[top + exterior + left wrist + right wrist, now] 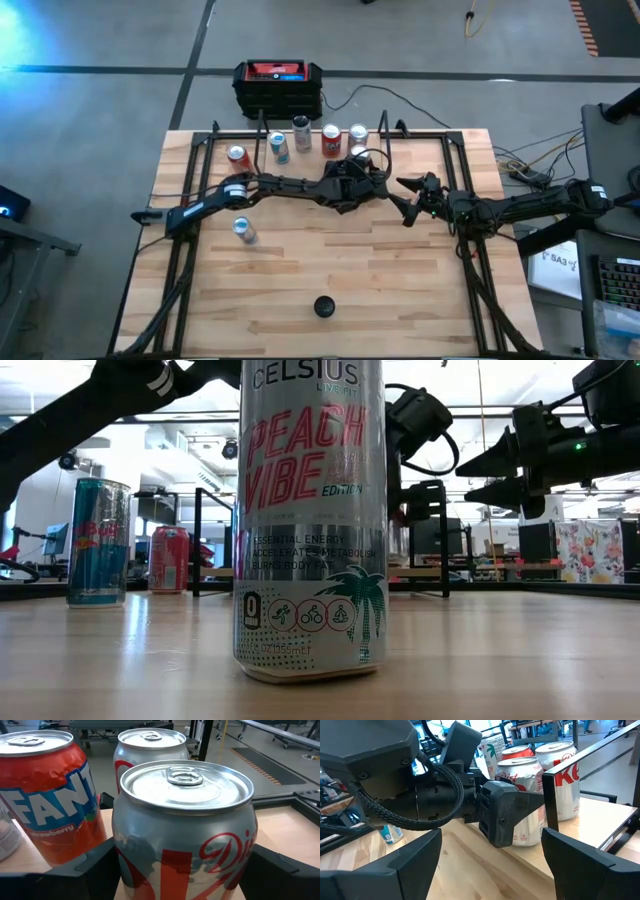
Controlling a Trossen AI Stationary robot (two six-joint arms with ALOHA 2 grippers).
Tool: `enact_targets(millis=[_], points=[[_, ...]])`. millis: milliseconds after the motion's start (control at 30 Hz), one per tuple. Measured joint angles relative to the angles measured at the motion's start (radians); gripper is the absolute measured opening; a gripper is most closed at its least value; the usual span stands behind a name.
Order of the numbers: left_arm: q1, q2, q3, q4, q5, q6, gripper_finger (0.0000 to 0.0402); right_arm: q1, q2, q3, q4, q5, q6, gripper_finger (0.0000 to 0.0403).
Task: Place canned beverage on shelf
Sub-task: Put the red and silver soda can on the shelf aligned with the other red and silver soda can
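A silver Diet Coke can stands upright on the light-wood shelf at the table's far side. My left gripper reaches to it from the near side and is shut on it. The same can shows in the right wrist view, half hidden by the left gripper's dark body. A red Fanta can and a second silver can stand close by on the shelf. My right gripper hovers open to the right of the can, touching nothing. My left gripper has the Diet Coke can's wall between its two fingers, one on each side. The fingers come roughly level from the table's near side. The can stands upright with its bottom on the shelf plank.
More cans stand along the shelf: a red one, a blue one and a tall one. A lone can stands on the tabletop at the left. A black-and-red box sits behind the table.
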Motion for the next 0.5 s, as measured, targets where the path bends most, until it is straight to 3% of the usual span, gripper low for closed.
enact_targets(millis=[500], points=[[0.000,0.000,0.000,-0.013,-0.027,-0.001,0.0322,0.000,0.000,0.000,0.000,0.000,0.000,0.0327]])
